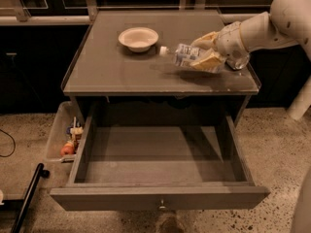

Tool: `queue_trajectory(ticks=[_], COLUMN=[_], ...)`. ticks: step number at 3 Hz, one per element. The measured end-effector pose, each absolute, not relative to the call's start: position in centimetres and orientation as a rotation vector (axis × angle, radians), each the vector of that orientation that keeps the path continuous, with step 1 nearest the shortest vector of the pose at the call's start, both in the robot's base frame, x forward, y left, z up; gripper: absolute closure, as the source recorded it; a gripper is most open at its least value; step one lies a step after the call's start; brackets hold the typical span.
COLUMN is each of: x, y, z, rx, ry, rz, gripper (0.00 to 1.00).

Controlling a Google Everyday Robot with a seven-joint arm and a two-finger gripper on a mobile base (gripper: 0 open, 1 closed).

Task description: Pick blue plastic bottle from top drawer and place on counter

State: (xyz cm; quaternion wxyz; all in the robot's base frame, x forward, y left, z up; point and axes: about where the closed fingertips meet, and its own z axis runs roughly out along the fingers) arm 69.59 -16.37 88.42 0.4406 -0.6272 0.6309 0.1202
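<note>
The blue plastic bottle point(181, 55), clear with a white cap and pale blue-white label, lies sideways in my gripper point(206, 53), cap pointing left. My gripper is shut on it and holds it just above the right part of the counter point(121, 72). My white arm reaches in from the upper right. The top drawer point(158, 195) stands pulled fully open below the counter, and its inside shows nothing in it.
A white bowl point(138, 38) sits on the counter's back middle, just left of the bottle's cap. A pale side tray point(58, 135) with small colourful items hangs left of the drawer. A dark pole point(26, 198) leans at the lower left.
</note>
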Motion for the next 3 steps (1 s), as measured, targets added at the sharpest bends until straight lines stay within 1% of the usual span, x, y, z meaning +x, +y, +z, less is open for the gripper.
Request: queue_trajectory(ticks=[2,3], x=[72.0,72.1], y=[-13.4,-13.3], z=[85.8,85.8], rx=[-1.605,-1.606], ry=[1.631,1.63], rz=[0.41,0.41], gripper=[1.0,0.81])
